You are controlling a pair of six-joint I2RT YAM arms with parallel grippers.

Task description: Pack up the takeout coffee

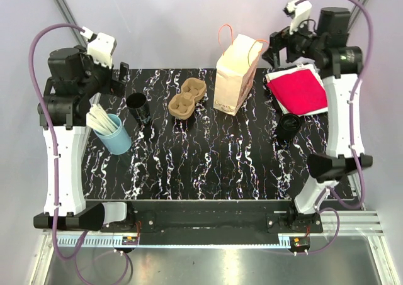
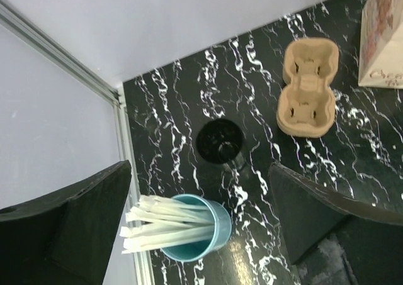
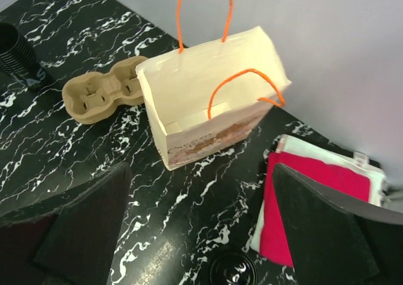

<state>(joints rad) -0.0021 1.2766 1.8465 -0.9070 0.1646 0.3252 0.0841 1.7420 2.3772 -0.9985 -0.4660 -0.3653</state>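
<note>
Left pincer (image 1: 119, 77) and right pincer (image 1: 274, 51) are both released, holding nothing. I think the right one should go to the paper bag next, and later take the near black cup (image 1: 289, 126) upright, then seat it straight into the cardboard carrier (image 1: 187, 98), which lies beside the open paper bag (image 1: 236, 77).

A robot lab cell, this one, not a café: plain white panels (image 1: 176, 21) close in the black marble-patterned table (image 1: 208, 172). Aluminium struts (image 1: 61, 5) climb the corners at 11 and 1 o'clock. At 6 o'clock a metal rail (image 1: 208, 240) carries the left arm (image 1: 63, 165) and right arm (image 1: 343, 121), purple cables (image 1: 33, 55) looping off both. Paper bag (image 1: 236, 77) and cup carrier (image 1: 187, 99) sit staged as props mid-table.
</note>
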